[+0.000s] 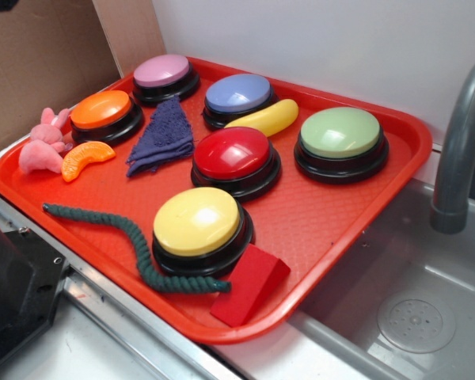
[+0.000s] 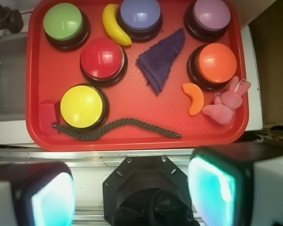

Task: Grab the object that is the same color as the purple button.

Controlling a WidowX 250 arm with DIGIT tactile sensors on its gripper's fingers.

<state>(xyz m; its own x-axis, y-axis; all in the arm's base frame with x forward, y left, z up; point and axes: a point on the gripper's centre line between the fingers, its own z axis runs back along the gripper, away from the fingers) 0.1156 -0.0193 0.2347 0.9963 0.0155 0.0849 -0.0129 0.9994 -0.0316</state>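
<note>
The purple cloth [image 1: 162,136] lies flat on the red tray [image 1: 332,214], between the orange button [image 1: 104,113] and red button [image 1: 234,158], near the purple button [image 1: 239,96]. The pincer [image 2: 127,190] hangs released, well apart from the tray.

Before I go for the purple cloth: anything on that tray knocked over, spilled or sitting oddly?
Nothing spilled or broken. Two minor things: the pink plush rabbit hangs over the tray rim, and the banana leans against the blue button. The purple cloth lies flat and unobstructed.
</note>
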